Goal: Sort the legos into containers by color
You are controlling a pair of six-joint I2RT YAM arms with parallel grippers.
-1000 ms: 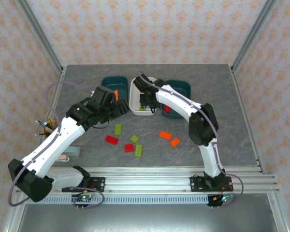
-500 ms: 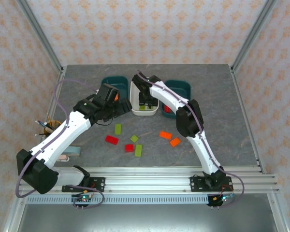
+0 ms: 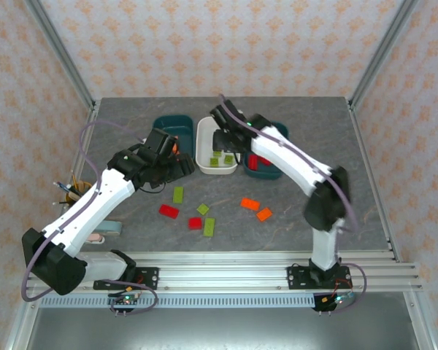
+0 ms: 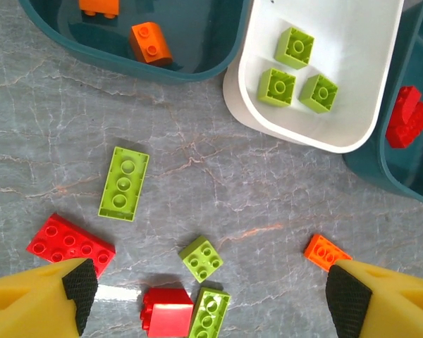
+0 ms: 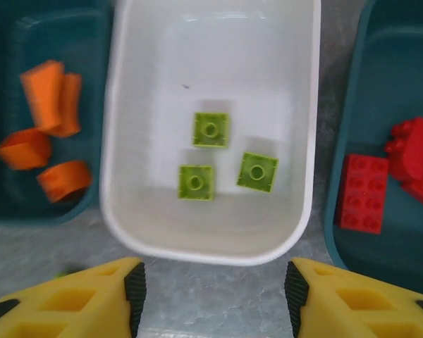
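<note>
My right gripper hangs open and empty over the near rim of the white tub, which holds three square green legos. The teal tub to its left holds orange legos; the teal tub to its right holds red ones. My left gripper is open above loose legos on the table: a green oblong, a red oblong, a green square, a red brick touching another green oblong, and an orange one. A second orange lego lies nearby.
A yellow pen cup stands at the table's left edge, with a small pale object in front of it. The aluminium rail carrying both arm bases runs along the near edge. Slanted frame posts flank the table.
My right gripper has opened and pulled back out of the white tub, leaving a green lego inside. The left arm has shifted slightly, its gripper still open.
</note>
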